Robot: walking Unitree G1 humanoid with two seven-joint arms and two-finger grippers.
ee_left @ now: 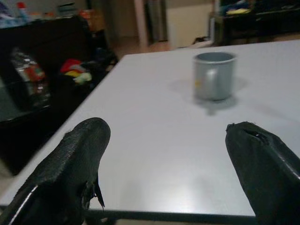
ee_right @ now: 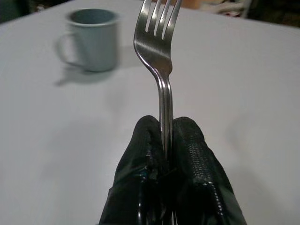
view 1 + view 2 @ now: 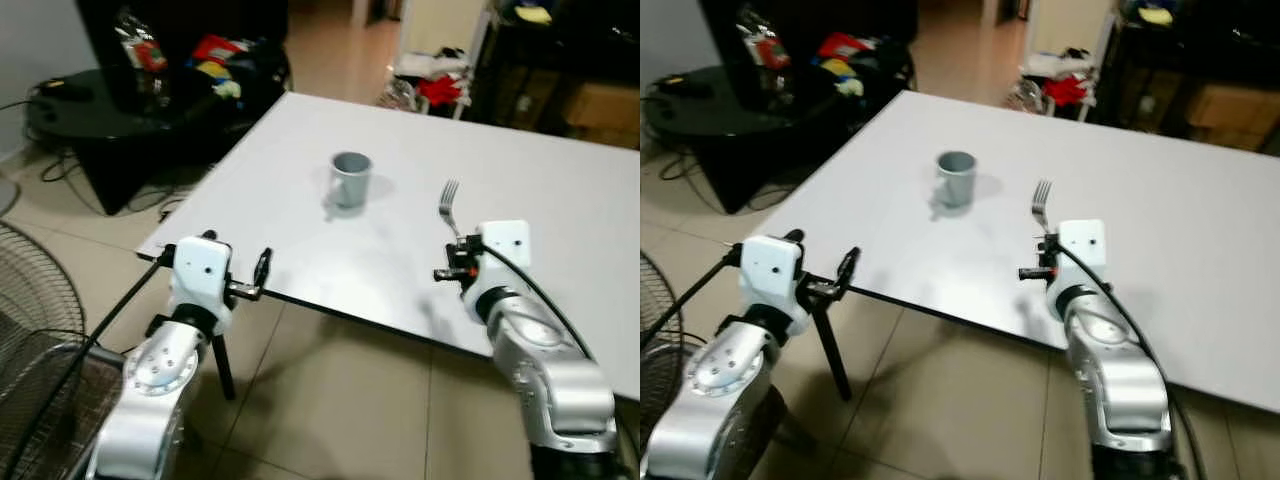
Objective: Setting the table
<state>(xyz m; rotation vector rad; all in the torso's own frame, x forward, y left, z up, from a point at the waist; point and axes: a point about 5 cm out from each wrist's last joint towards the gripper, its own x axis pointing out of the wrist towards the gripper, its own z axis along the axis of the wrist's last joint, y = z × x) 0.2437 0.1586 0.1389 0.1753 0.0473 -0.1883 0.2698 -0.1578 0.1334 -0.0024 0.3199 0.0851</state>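
Steel fork (image 2: 161,70) — beside grey mug (image 3: 350,178)

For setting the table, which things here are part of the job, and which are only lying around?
Part of the job:
- fork, clamped in the right gripper
- grey mug, upright on the white table
- left gripper, open at the table's near edge

Only lying around:
- fan on the floor
- clutter on the dark furniture
- red clothes beyond the table

A wire fan guard (image 3: 30,300) stands beside cluttered black furniture (image 3: 150,90).
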